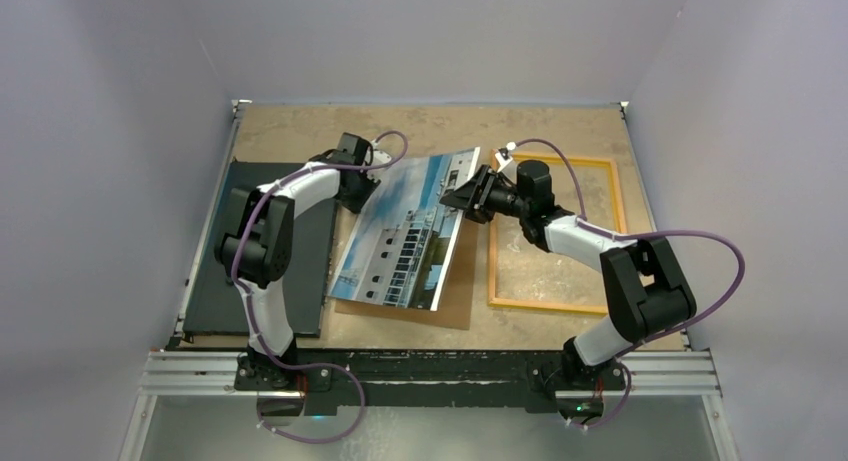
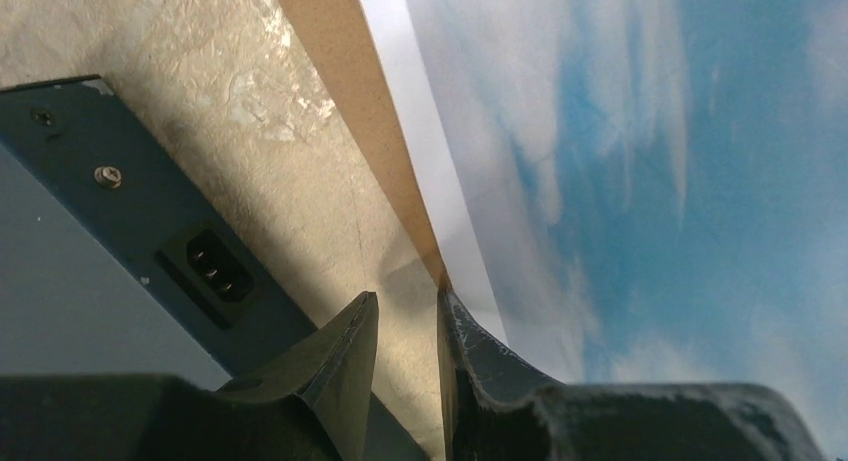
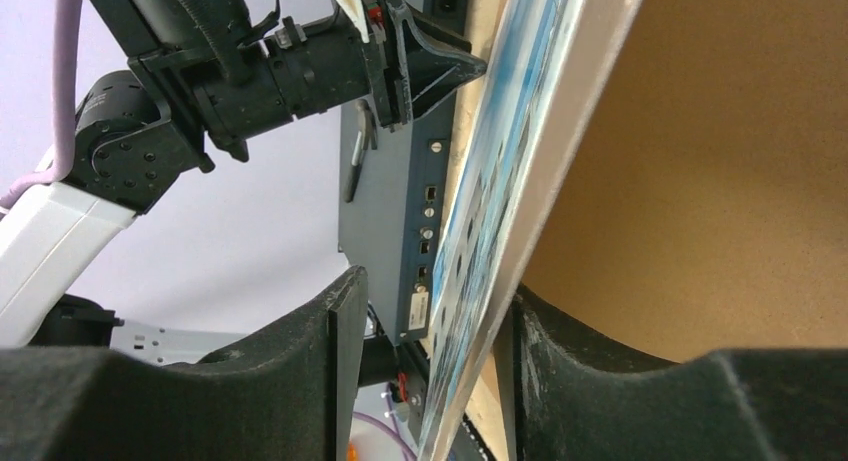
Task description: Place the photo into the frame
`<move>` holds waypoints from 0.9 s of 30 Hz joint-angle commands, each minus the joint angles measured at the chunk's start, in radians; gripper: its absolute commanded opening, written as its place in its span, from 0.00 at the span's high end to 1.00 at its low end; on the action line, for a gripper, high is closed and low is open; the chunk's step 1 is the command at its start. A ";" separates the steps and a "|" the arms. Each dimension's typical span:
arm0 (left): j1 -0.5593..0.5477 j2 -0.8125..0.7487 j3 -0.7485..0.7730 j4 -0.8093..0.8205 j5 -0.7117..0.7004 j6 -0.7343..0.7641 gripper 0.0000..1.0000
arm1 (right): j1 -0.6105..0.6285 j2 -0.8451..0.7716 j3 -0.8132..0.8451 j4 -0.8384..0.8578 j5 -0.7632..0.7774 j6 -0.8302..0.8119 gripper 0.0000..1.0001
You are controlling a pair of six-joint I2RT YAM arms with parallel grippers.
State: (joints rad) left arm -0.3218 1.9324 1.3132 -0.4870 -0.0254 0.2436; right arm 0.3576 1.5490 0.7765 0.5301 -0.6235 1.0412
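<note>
1. A brown backing board lies on the worktop, nearest the arms' bases.
2. The photo sits tilted over it.
3. The right gripper is half open, straddling the photo's right edge without clamping.
4. The left gripper is narrowly open, one fingertip against the photo's left edge, holding nothing.
5. The frame lies flat at the right, a black board at the left.

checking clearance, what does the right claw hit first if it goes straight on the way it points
The photo: its edge sits between the open jaws of the right claw, with the brown backing board just behind it. Further along is the left claw, though depth there is unclear.
</note>
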 commanded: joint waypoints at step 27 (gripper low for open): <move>0.014 0.001 -0.005 -0.055 0.108 -0.032 0.73 | -0.097 -0.066 -0.011 -0.074 -0.047 -0.055 0.94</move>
State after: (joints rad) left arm -0.3096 1.9324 1.3346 -0.5564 0.0456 0.2199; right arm 0.2703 1.4990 0.7433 0.4801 -0.6479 1.0222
